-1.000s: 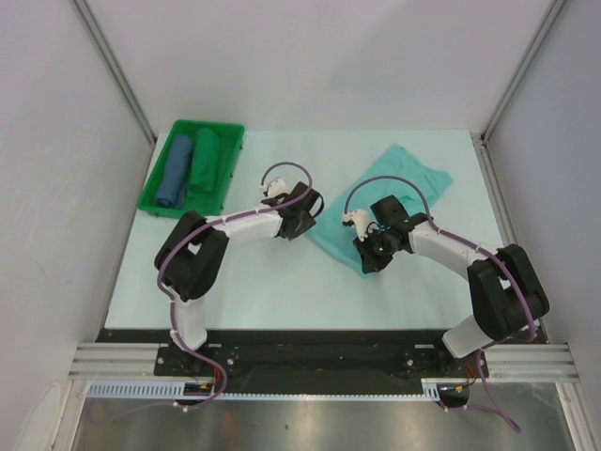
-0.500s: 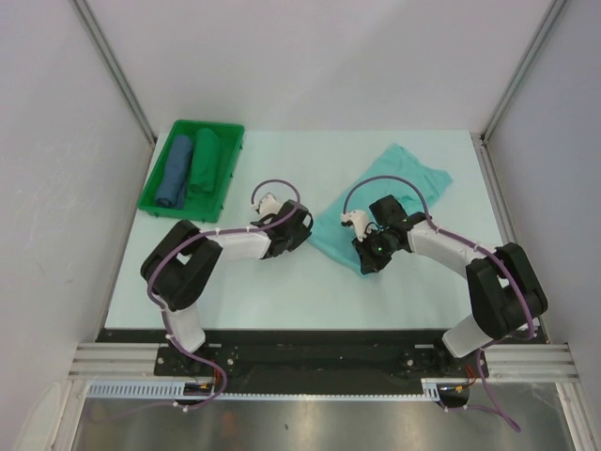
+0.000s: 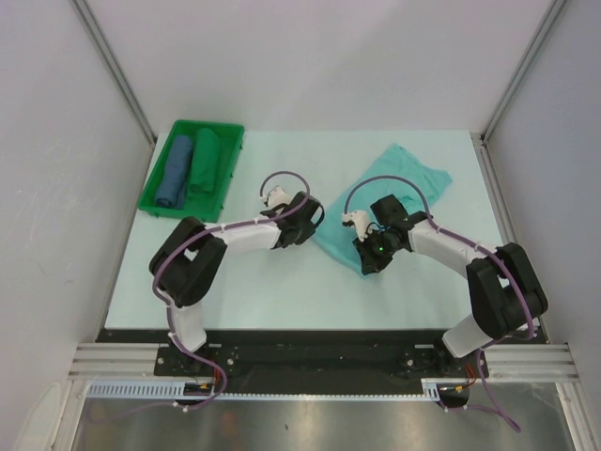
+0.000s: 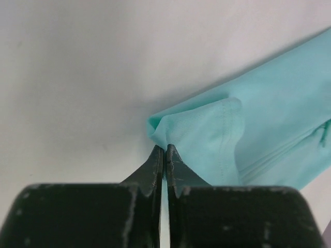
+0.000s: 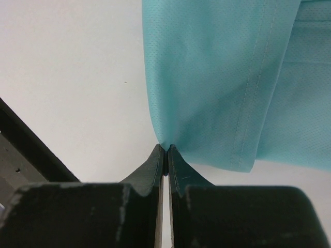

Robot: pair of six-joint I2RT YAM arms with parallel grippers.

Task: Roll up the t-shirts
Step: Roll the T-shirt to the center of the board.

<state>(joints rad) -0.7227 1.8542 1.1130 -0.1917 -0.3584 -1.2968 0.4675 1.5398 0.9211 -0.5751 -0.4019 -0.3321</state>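
A mint-turquoise t-shirt (image 3: 404, 178) lies spread on a slant across the white table, right of centre. My left gripper (image 3: 315, 225) is at its near left edge and is shut on a bunched corner of the cloth (image 4: 207, 129), the fingertips (image 4: 158, 160) pressed together. Lower down, my right gripper (image 3: 366, 261) is shut on the shirt's near corner (image 5: 207, 77), the hem hanging just right of the tips (image 5: 176, 160). A rolled blue t-shirt (image 3: 175, 174) and a rolled dark green one (image 3: 203, 163) lie side by side in the tray.
The green plastic tray (image 3: 208, 126) stands at the back left of the table. Grey walls with metal posts close in the left, right and back sides. A black rail (image 3: 310, 349) runs along the near edge by the arm bases.
My left gripper stayed at the shirt's edge and shut on its corner. The right gripper kept its grip and barely moved.
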